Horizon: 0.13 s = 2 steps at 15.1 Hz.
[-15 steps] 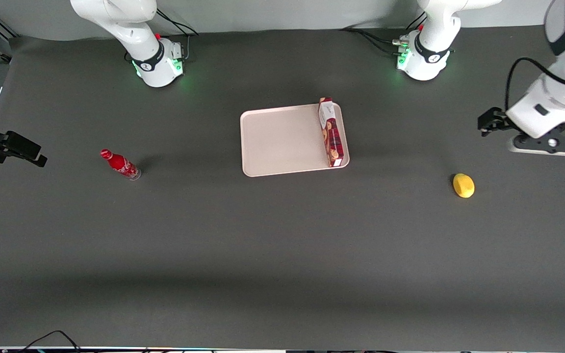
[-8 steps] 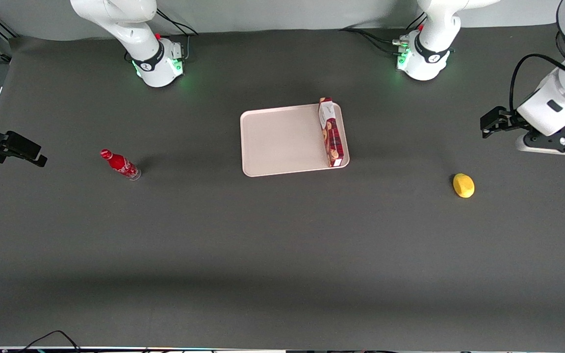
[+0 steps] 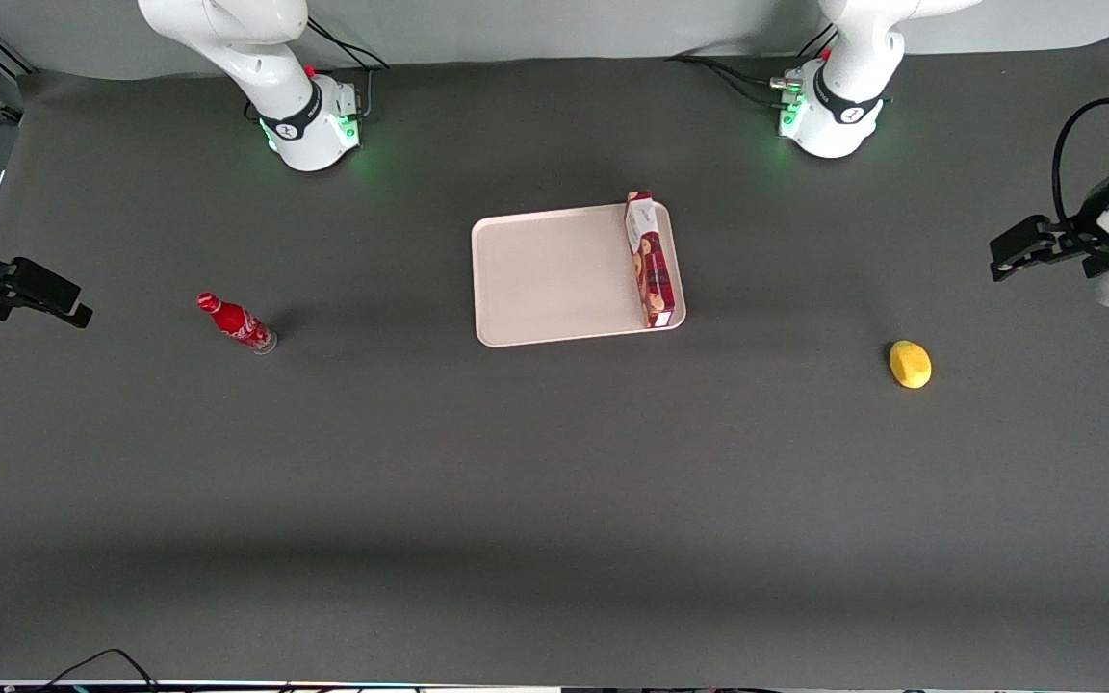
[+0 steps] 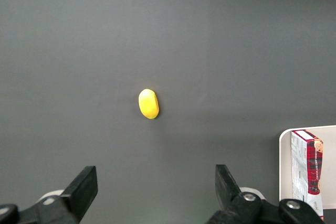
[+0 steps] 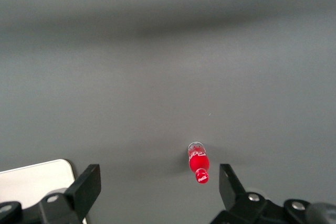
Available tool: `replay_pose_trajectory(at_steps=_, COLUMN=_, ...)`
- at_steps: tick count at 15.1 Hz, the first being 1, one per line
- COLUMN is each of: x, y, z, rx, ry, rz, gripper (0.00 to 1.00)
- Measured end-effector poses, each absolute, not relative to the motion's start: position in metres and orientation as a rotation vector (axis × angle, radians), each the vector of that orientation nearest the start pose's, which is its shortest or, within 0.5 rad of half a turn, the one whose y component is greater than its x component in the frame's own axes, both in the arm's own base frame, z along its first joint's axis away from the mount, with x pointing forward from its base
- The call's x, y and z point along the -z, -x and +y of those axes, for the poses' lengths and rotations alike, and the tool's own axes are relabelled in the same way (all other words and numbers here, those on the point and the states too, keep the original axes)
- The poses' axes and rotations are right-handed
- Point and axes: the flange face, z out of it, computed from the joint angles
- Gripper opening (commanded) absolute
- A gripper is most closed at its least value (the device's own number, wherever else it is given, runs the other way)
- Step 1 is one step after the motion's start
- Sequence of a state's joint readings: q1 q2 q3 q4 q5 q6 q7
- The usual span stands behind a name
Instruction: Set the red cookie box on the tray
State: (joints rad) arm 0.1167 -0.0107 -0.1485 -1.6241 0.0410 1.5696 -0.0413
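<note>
The red cookie box [image 3: 651, 260] stands on its long narrow edge on the tray [image 3: 554, 279], along the tray's end toward the working arm, its white-labelled end farther from the front camera. The left gripper [image 4: 156, 190] hangs well apart from it, high over the working arm's end of the table, fingers spread wide with nothing between them; in the wrist view only bare mat and a yellow lemon-like fruit [image 4: 148, 103] lie under the open span.

By the look of things the placing itself is done, and the step in hand is the retreat. Doing it well means keeping the arm high and away from the tray, so that no part of it brushes the box (which, standing on a narrow edge so close to the rim, would likely tip over with a light knock). The claw should stay open and empty and steer clear of the yellow fruit [image 3: 910, 364] on the mat, which sits nearer the front camera than the gripper [image 3: 1021, 248].

A small red soda bottle [image 3: 236, 323] stands toward the parked arm's end of the table, well apart from the tray, and plays no part in the job.
</note>
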Motion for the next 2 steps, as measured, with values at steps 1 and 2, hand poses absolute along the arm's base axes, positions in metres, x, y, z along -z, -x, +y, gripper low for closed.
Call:
replay_pose_trajectory(at_steps=1, x=-0.6026, y=-0.5514, z=-0.0084, rx=-0.073, ry=3.098, rz=-0.027, gripper=1.00)
replay_pose_trajectory(at_steps=2, x=-0.6013, y=-0.5536, z=-0.0046, rx=-0.075, ry=3.099, rz=-0.037, gripper=1.00)
